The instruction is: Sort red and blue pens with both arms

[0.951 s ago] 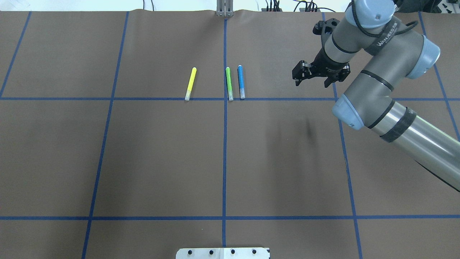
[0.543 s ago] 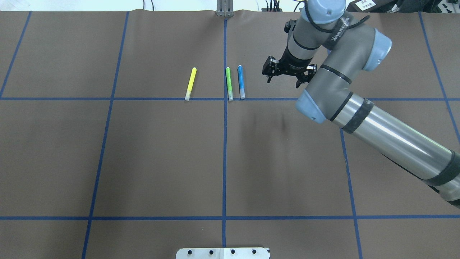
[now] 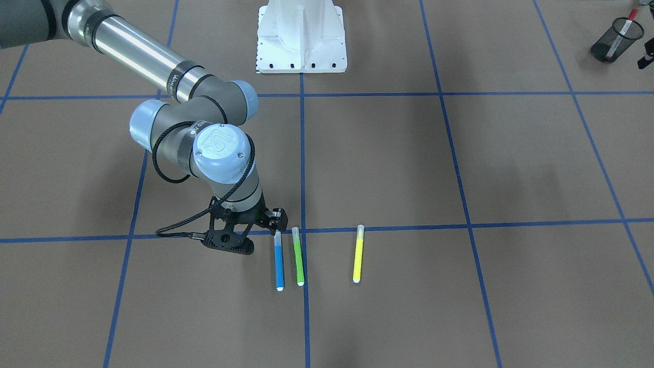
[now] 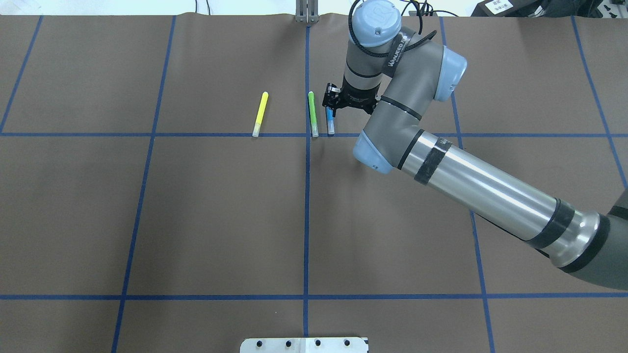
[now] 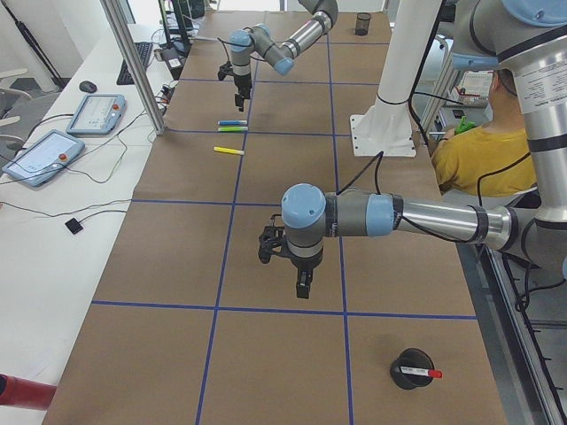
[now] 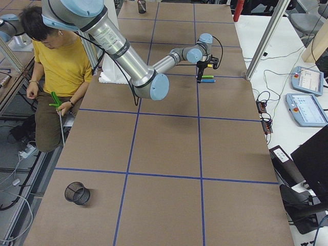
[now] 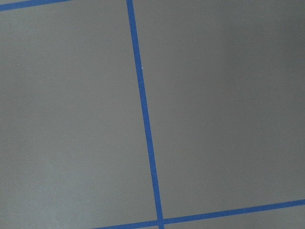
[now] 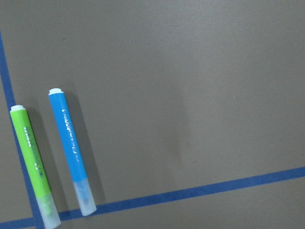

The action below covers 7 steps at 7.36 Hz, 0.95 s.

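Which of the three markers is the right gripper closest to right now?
The blue marker: the right gripper hangs right by it. The green marker lies next to the blue one, and the yellow marker is farthest off.

The blue pen (image 8: 70, 148), clear-capped, lies flat on the tabletop (image 4: 221, 220) just below the right gripper (image 4: 338, 105). The white, red-capped pen (image 5: 418, 372) rests in a mesh cup (image 5: 400, 379), well apart from the left gripper (image 5: 303, 285).
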Each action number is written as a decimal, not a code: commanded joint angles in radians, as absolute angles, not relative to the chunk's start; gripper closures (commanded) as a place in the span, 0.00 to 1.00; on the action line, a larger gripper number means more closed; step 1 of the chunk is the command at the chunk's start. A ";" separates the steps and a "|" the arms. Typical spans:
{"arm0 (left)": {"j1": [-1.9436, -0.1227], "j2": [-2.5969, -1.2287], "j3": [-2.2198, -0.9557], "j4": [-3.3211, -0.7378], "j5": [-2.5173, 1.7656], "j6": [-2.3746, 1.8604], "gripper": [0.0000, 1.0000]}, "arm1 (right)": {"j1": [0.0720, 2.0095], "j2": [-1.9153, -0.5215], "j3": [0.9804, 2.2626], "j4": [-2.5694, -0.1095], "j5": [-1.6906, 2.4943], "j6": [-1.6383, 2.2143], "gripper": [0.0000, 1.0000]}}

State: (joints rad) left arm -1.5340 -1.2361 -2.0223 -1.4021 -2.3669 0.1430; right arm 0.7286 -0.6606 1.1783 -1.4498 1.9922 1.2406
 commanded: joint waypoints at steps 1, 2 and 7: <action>-1.534 -1.235 -2.011 -1.404 -2.367 0.144 0.00 | 0.713 -0.640 1.152 -1.443 1.962 1.243 0.29; -1.534 -1.235 -2.011 -1.402 -2.367 0.144 0.00 | 0.712 -0.634 1.134 -1.412 1.960 1.241 0.30; -1.534 -1.235 -2.010 -1.404 -2.367 0.144 0.00 | 0.684 -0.612 1.049 -1.310 1.950 1.243 0.49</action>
